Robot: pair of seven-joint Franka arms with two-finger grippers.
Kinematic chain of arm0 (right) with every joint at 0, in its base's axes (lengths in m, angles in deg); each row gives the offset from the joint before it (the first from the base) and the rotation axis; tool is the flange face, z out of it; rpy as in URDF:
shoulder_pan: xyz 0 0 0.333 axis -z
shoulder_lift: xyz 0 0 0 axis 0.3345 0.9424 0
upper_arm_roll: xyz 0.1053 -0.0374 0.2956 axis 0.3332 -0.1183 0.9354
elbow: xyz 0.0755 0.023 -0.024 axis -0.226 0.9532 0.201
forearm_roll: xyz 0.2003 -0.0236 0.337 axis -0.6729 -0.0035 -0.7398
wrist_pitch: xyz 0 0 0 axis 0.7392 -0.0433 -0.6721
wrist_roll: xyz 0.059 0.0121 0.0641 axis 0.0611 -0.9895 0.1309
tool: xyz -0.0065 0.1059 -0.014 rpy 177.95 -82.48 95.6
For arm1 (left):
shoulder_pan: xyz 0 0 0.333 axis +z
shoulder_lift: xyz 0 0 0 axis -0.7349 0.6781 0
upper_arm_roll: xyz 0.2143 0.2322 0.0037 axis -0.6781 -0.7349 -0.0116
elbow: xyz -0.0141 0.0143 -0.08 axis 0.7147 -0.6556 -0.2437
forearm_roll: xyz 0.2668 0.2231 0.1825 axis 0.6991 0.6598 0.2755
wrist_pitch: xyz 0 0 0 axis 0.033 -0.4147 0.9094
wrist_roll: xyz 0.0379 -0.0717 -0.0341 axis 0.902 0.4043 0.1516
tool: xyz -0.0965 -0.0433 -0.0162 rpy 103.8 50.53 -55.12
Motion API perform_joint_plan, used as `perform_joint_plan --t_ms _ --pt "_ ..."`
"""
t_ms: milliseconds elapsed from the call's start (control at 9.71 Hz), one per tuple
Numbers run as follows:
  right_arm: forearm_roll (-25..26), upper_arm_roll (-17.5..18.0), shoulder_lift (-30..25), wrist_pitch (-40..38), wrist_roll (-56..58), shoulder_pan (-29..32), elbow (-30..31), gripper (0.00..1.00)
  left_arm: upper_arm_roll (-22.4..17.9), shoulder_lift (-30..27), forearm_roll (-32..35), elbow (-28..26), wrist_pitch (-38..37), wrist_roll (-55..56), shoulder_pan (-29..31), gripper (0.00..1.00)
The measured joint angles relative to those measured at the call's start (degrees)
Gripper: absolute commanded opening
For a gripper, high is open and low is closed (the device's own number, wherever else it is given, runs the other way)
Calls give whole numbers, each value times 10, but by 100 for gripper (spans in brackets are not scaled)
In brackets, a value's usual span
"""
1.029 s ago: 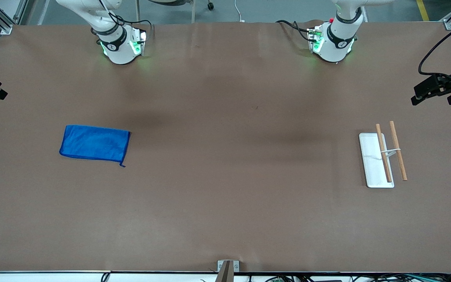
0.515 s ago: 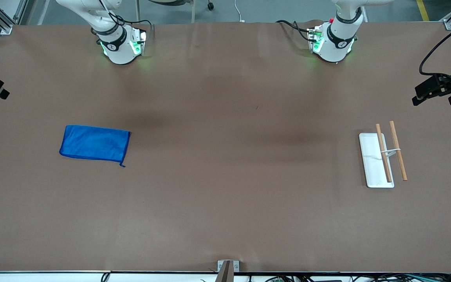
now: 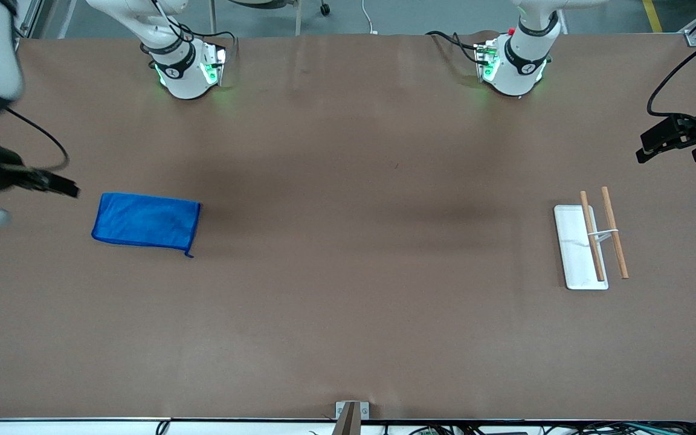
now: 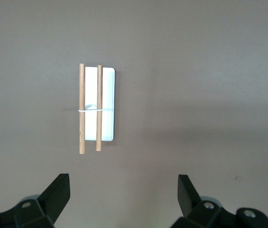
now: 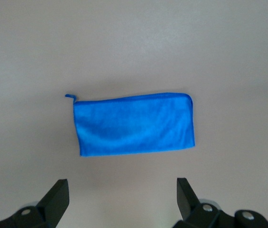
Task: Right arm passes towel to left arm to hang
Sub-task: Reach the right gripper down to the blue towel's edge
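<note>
I count one blue towel [image 3: 145, 222] on the surface [image 3: 348, 314], one white tray [image 3: 576, 248], and two wooden rods [image 3: 591, 235] above that tray. Two arms: right arm [image 3: 170, 45], left arm [image 3: 529, 42], each with one pincer, two in all.

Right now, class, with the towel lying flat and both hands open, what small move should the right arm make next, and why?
Probably lower the right hand toward the towel. The towel lies flat and untouched at the right arm's end of the table, the hand hangs open above it, and the left hand waits open over the rack.
</note>
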Motion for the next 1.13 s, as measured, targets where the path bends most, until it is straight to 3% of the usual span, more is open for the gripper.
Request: perform_joint_plan --t_ms 515,926,1132 --pt "1 -1 51 245 5 1 176 100 5 5 0 -1 1 1 -1 100" --pt "4 -1 116 395 34 1 230 100 5 5 0 -1 1 12 -1 100" --pt "5 -9 147 424 90 11 230 100 7 5 0 1 1 32 -1 100"
